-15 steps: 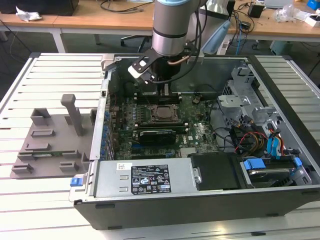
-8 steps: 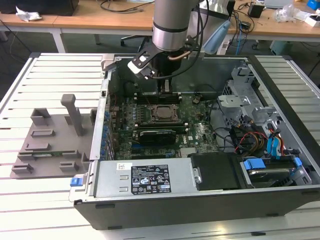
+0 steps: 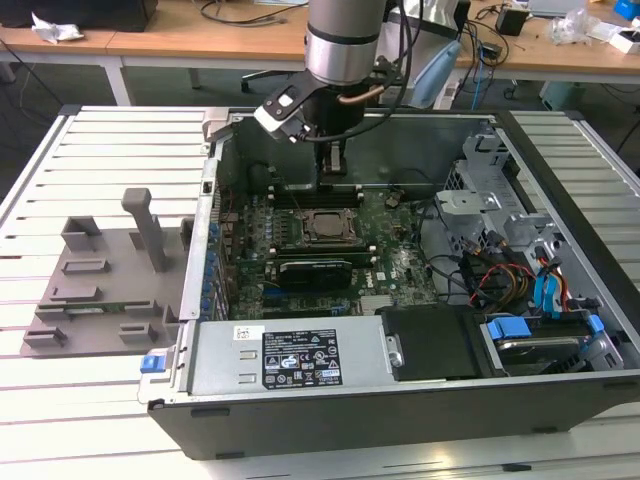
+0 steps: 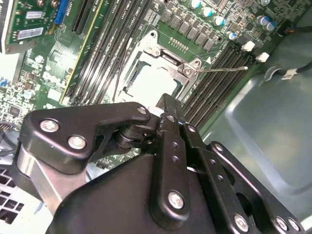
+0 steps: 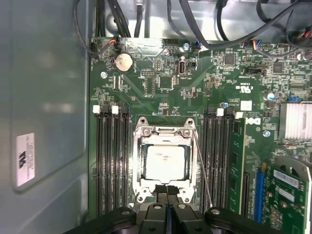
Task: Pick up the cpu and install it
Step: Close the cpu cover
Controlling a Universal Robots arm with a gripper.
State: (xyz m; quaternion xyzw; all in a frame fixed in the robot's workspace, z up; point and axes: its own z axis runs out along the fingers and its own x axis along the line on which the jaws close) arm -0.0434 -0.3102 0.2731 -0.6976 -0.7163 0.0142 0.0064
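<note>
My gripper [image 3: 334, 160] hangs inside the open computer case [image 3: 560, 400], just past the far edge of the socket frame [image 3: 322, 226] as the exterior view shows it. Fingers [image 5: 166, 191] are pressed together with nothing between them; in the first wrist view the two tips meet in a thin seam right at the frame's edge. The cpu [image 5: 165, 163] sits inside the socket frame, flat, pale metal top up, square to the opening. In the second wrist view the same chip [image 4: 155, 87] shows as a bright patch in the frame, just beyond my fingertip. I am not touching the cpu; the closed tips are beside the frame's rim, whether in contact with it I cannot tell. The frame's thin wire lever [image 5: 203, 170] runs along one side of the socket, between the frame and the neighbouring memory slots [image 5: 218, 161]. Another bank of memory slots [image 5: 111, 161] flanks the frame's opposite side. The motherboard [image 5: 161, 78] lies flat on the case floor around the socket. A black expansion card [image 3: 315, 270] sits just on the near side of the socket frame in the exterior view. Outside the case, beyond its wall on the exterior view's left, a grey fixture tray [image 3: 90, 290] rests on the slatted table [image 3: 60, 400].
</note>
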